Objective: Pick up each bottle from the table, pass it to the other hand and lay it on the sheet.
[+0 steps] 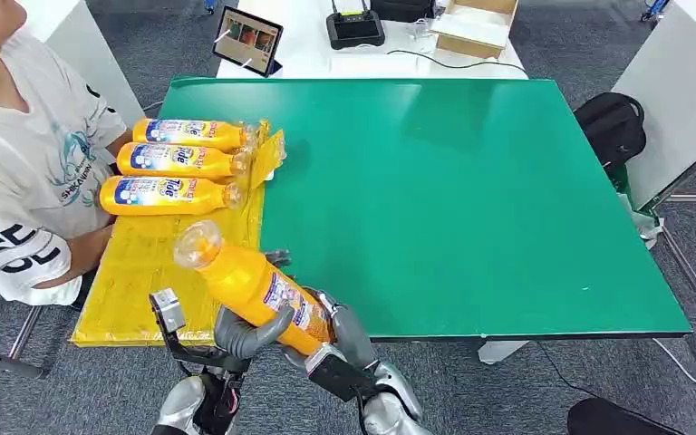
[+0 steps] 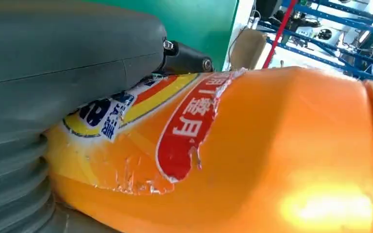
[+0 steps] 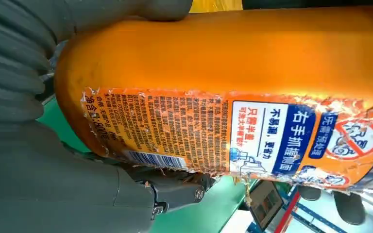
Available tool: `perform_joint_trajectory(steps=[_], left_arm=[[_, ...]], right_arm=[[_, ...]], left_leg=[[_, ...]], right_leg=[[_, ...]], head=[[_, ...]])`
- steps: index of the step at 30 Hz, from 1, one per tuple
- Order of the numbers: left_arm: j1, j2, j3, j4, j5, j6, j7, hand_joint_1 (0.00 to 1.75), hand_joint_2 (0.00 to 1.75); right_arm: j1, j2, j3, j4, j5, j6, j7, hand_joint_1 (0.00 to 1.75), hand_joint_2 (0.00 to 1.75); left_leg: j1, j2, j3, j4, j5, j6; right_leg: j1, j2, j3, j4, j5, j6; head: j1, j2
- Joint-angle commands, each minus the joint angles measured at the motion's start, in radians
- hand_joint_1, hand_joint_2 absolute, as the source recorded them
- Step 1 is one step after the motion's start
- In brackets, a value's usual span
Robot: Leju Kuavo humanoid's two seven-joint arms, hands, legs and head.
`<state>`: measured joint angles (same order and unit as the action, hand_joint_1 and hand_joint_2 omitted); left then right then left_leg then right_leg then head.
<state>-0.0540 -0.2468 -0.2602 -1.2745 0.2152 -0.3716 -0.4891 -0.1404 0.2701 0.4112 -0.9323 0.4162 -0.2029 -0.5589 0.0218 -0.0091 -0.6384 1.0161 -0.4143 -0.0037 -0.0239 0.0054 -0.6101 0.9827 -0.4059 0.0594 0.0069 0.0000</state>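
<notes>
A green table (image 1: 471, 208) stands on grey carpet, a yellow sheet (image 1: 136, 272) along its left edge with three orange bottles (image 1: 177, 161) lying on it; a person (image 1: 18, 172) sits beside. At the near edge, the left hand (image 1: 246, 333) and right hand (image 1: 349, 331) both grip a fourth bottle (image 1: 249, 285), tilted, cap toward the sheet.

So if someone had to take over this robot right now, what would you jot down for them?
Left hand and right hand: both grip the orange bottle, mid-handover over the near table edge.
Done: three bottles lie side by side on the yellow sheet.
Left: release one hand, lay this bottle on the sheet. The green table shows no more bottles.
A person sits close by the sheet.
</notes>
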Motion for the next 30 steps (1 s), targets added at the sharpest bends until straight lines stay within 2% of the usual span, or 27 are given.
perform_joint_trajectory(steps=[1,5,13,16,24,25,26,27,28,29,30], left_arm=[[-0.057,0.007,-0.015,0.074,-0.009,0.004,0.004,1.75,1.75],[-0.057,0.007,-0.015,0.074,-0.009,0.004,0.004,1.75,1.75],[-0.057,0.007,-0.015,0.074,-0.009,0.004,0.004,1.75,1.75],[-0.056,0.007,-0.012,0.072,-0.012,0.009,0.003,1.75,1.75],[-0.062,0.004,0.012,0.069,-0.020,0.030,0.004,1.75,1.75],[-0.066,0.008,0.016,0.067,-0.031,0.043,0.000,1.75,1.75],[-0.072,0.010,0.022,0.063,-0.053,0.071,-0.007,1.75,1.75],[-0.079,0.014,0.025,0.060,-0.074,0.091,-0.012,1.75,1.75],[-0.152,0.034,0.080,0.071,-0.198,0.320,-0.063,1.75,1.75],[-0.222,0.060,0.132,0.096,-0.181,0.334,-0.018,1.75,1.75],[-0.263,0.067,0.175,0.122,-0.185,0.359,0.001,1.75,1.75]], right_arm=[[-0.016,-0.006,0.061,0.082,0.008,0.018,-0.001,1.75,1.75],[-0.016,-0.006,0.061,0.082,0.008,0.018,-0.001,1.75,1.75],[-0.016,-0.006,0.061,0.082,0.008,0.018,-0.001,1.75,1.75],[-0.016,-0.005,0.060,0.081,0.006,0.020,-0.001,1.75,1.75],[-0.011,-0.008,0.052,0.071,-0.009,0.026,-0.004,1.73,1.75],[-0.010,-0.007,0.048,0.063,-0.016,0.030,-0.003,0.00,1.75],[-0.007,-0.007,0.041,0.050,-0.034,0.048,0.003,0.00,1.75],[-0.007,-0.011,0.044,0.037,-0.037,0.059,0.005,0.00,0.00],[-0.013,-0.044,0.068,-0.068,-0.025,0.034,-0.035,0.00,0.00],[-0.006,-0.074,0.072,-0.181,-0.030,0.067,0.039,0.00,0.00],[0.000,-0.083,0.067,-0.227,-0.037,0.084,0.059,0.00,0.00]], left_leg=[[0.000,0.000,0.002,-0.001,0.000,0.001],[0.000,0.000,0.006,-0.001,-0.002,0.001],[0.000,0.000,0.002,-0.001,0.000,0.001],[0.000,0.000,0.007,-0.001,-0.002,0.001],[0.000,0.000,0.004,-0.001,-0.001,0.001],[0.000,0.000,0.007,-0.001,-0.002,0.002],[0.000,0.000,0.008,-0.001,-0.003,0.002],[0.000,0.000,0.007,-0.001,-0.002,0.002],[0.000,0.000,0.006,-0.001,-0.002,0.001],[0.000,-0.001,0.004,-0.001,-0.001,0.001],[0.001,-0.002,0.003,0.001,-0.001,0.001]], right_leg=[[0.000,-0.001,0.002,-0.001,-0.001,-0.001],[0.001,-0.002,0.006,-0.001,-0.002,-0.003],[0.000,-0.001,0.002,-0.001,0.000,-0.001],[0.001,-0.002,0.007,-0.001,-0.002,-0.003],[0.001,-0.001,0.004,-0.001,-0.001,-0.002],[0.001,-0.002,0.007,-0.001,-0.002,-0.003],[0.001,-0.002,0.009,-0.001,-0.003,-0.004],[0.001,-0.002,0.008,-0.001,-0.002,-0.004],[0.001,-0.002,0.007,-0.001,-0.002,-0.003],[0.001,-0.002,0.005,-0.001,-0.001,-0.003],[0.001,-0.003,0.003,0.002,-0.002,-0.004]], head=[[0.000,0.000],[0.000,0.000],[0.000,0.000],[0.000,0.000],[0.000,0.000],[0.000,0.000],[0.000,0.000],[0.000,0.000],[0.000,0.000],[0.000,0.000],[-0.001,0.000]])
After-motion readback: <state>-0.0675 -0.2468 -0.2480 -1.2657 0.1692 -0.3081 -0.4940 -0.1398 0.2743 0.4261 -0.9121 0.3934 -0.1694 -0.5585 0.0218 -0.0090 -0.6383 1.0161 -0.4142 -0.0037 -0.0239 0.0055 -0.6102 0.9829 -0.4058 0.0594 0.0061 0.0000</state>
